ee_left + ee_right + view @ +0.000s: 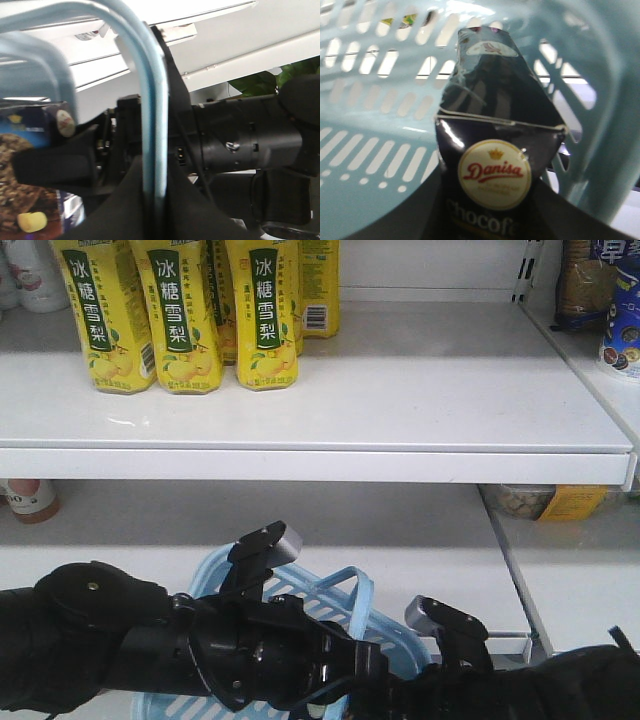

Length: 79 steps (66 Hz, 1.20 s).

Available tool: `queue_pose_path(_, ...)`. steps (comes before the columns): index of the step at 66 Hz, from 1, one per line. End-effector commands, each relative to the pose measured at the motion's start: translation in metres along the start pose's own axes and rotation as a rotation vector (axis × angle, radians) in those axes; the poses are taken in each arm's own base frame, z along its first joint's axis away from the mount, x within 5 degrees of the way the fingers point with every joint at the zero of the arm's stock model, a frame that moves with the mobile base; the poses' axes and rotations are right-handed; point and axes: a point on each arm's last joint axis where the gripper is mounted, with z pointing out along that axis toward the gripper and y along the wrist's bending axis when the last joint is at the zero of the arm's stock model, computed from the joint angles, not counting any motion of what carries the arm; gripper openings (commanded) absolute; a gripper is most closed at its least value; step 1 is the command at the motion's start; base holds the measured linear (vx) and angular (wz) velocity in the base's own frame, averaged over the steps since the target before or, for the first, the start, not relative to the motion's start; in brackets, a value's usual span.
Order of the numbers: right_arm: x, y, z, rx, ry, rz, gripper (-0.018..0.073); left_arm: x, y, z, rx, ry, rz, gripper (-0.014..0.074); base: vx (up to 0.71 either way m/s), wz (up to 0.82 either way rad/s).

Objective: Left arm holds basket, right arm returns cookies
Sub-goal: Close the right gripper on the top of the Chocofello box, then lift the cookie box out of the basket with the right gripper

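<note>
Clenching the loop handle of the light blue basket [152, 125] in the left gripper [155, 210]. Grasping the Danisa cookie box [492, 150] with the right gripper [485, 217], down inside the basket, slotted walls at 9 and 3 o'clock. Front view: basket at 6 o'clock behind left arm [100, 630] and right arm [570, 680]; yellow drink bottles [185, 315] at 11 o'clock on white shelf [400, 390].

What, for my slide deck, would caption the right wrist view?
Close-up of a dark Danisa cookies box inside the light blue slotted basket.
</note>
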Motion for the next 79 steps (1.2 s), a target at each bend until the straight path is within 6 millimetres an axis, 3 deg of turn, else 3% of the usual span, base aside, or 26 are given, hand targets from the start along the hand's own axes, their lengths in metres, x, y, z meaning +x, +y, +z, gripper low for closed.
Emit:
queue_pose_path(1,0.004,0.005,-0.015,-0.053,-0.041,0.002,0.0213,-0.01,-0.02,-0.012,0.068,-0.058,0.033,-0.0006,0.0,0.0)
queue_pose_path(58,0.006,0.036,-0.108,-0.292,-0.403,-0.085,0.0213,-0.01,-0.02,-0.012,0.068,-0.058,0.033,-0.0006,0.0,0.0)
queue_pose_path(79,0.014,0.039,-0.135,-0.308,-0.509,-0.221,0.0213,-0.01,-0.02,-0.012,0.068,-0.058,0.033,-0.0006,0.0,0.0)
